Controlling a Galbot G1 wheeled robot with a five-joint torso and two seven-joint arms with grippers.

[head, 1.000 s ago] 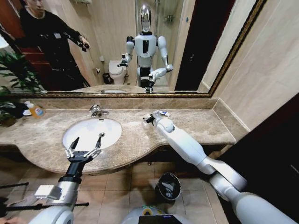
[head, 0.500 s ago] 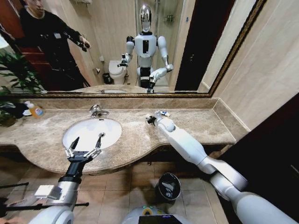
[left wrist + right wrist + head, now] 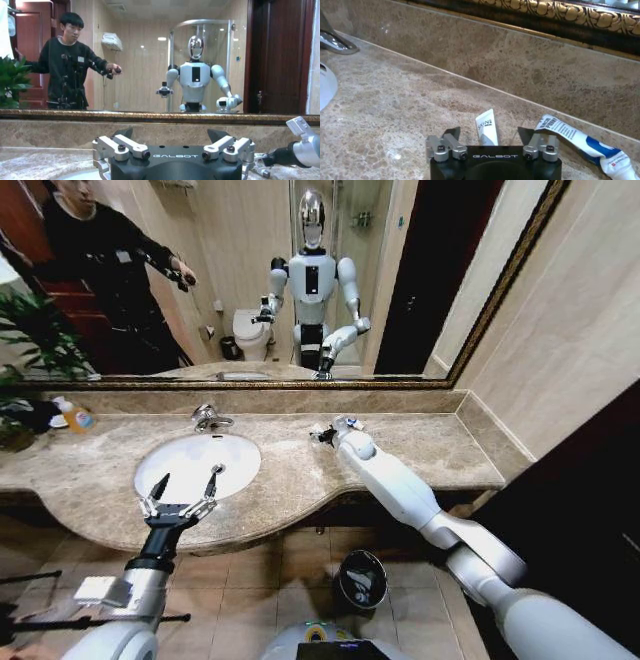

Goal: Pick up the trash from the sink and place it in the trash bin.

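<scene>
The white oval sink [image 3: 197,465] is set into the marble counter, with a chrome faucet [image 3: 208,417] behind it. My left gripper [image 3: 182,485] hovers open over the sink's front rim, and the left wrist view shows its spread fingers [image 3: 122,134]. My right gripper [image 3: 322,433] is low on the counter to the right of the sink and is open. A thin white tube [image 3: 486,126] lies on the counter between its fingers [image 3: 451,134]. A blue-white packet [image 3: 580,143] lies just beside them. The black trash bin [image 3: 361,578] stands on the floor below the counter.
An orange-labelled soap bottle [image 3: 75,416] stands at the counter's far left next to a plant. The backsplash and mirror run along the counter's far edge, and a wall closes the right end. A person appears in the mirror.
My right gripper has edged slightly toward the back wall, closer around the tube. The left arm has not moved.
</scene>
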